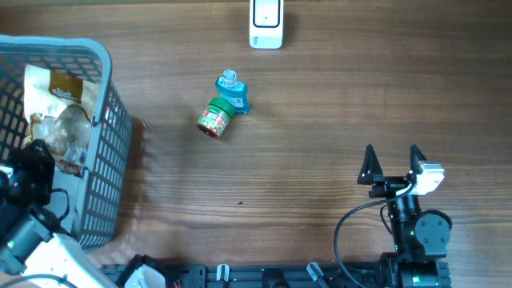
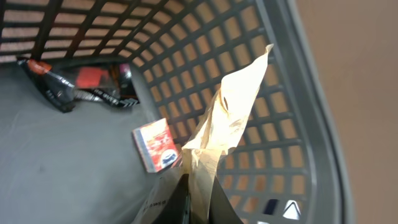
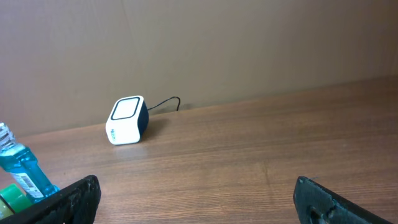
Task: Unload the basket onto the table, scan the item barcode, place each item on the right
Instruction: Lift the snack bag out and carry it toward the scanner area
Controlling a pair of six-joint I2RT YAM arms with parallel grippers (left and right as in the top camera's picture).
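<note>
Gripping a tan pouch (image 2: 231, 112) down in the basket (image 2: 292, 87), L gripper (image 2: 199, 190) is clamped tight on the pouch's lower end. Pouch long axis runs straight out from the fingers, top corner leaning toward the basket wall. Scanner (image 1: 266, 24) sits at far table edge, mid-table, well apart from the basket, ahead and to the R of the L arm, so next move prob = lift pouch over the rim and carry it across. R gripper (image 1: 392, 158) is spread wide w/ nothing in it at front-right; nearer the scanner but has no item. Bottle (image 1: 230, 90) + jar (image 1: 214, 120) lie touching, btwn basket and scanner. Barcode on pouch not visible, can't tell which face.
</note>
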